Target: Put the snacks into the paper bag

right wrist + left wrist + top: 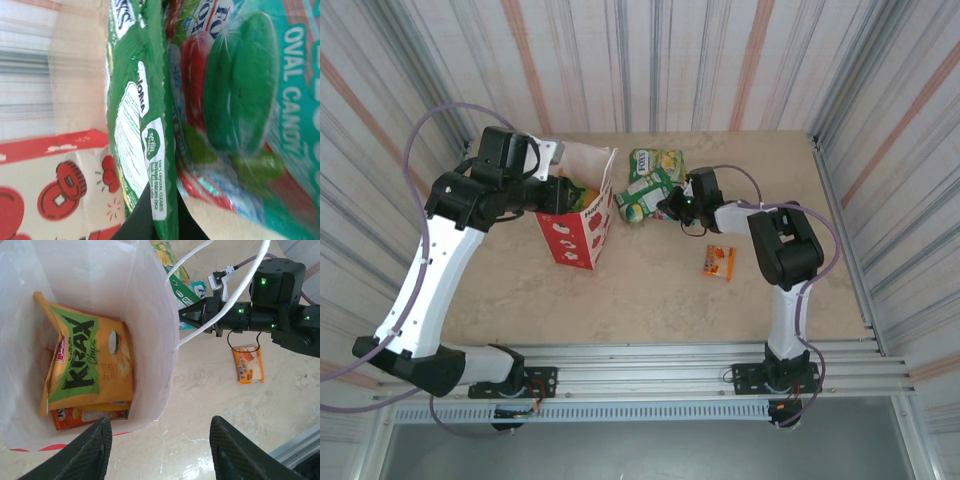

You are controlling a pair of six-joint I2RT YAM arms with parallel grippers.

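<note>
Small orange sachet (719, 262): we see it lying flat on the table (650, 300), just ahead of the right arm's elbow and well apart from the bag.
Paper bag (582, 235): it stands upright at left centre of the table, red lower part towards us, white mouth open.
Bag contents: in the left wrist view we find an orange and green chips packet (92, 357) leaning against the inner wall, with an orange packet (85, 415) under it.
Left gripper (160, 422): it hangs over the bag's mouth; its fingers (87, 452) stand apart and we see nothing clamped between them.
Right gripper (667, 205): it is just to the right of the bag, closed tight on the edge of a green packet (642, 195); in the right wrist view that edge runs down between the two dark fingers (137, 227).
Teal packet (260, 100): it lies against the green packet, printed with oval candies.
Green-yellow packet (658, 160): it lies flat on the table beyond the gripped one, near the back wall.
</note>
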